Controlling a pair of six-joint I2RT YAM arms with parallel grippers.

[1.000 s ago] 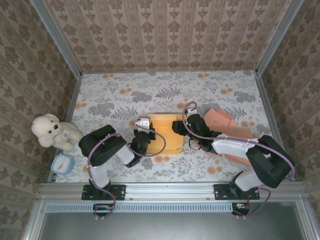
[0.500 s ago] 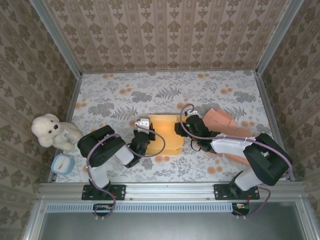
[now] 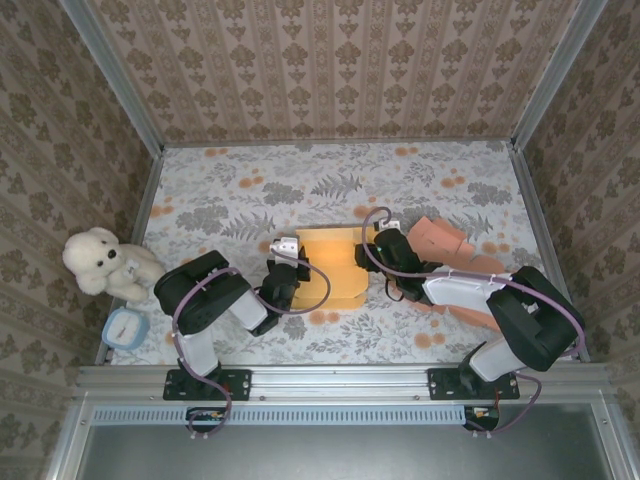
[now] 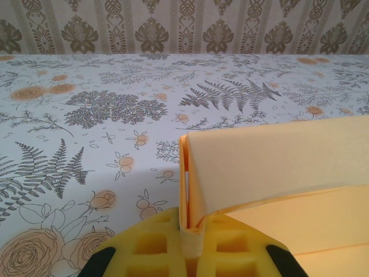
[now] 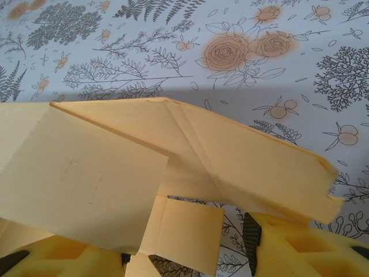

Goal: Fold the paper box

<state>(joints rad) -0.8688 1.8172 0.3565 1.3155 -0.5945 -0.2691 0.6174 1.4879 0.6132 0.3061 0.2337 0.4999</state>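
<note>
Paper box [image 3: 330, 268] sits mid table [image 3: 250, 190] between your arms, with the left gripper [image 4: 188, 245] pinched shut on its left wall, likely as an anchor. Right gripper [image 5: 184, 257] is part-open, jaws straddling the loose flaps [image 5: 242, 167], probably to fold them in.

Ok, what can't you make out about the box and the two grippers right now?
Right wrist: box flaps overlie the right gripper, so whether it grips is unclear.
Left wrist: the lower edge cuts off the left gripper, shut on a box wall.
Top: both grippers cover the box's sides; its creases are too small.
Top: pink sheets run partly under the right arm.
</note>
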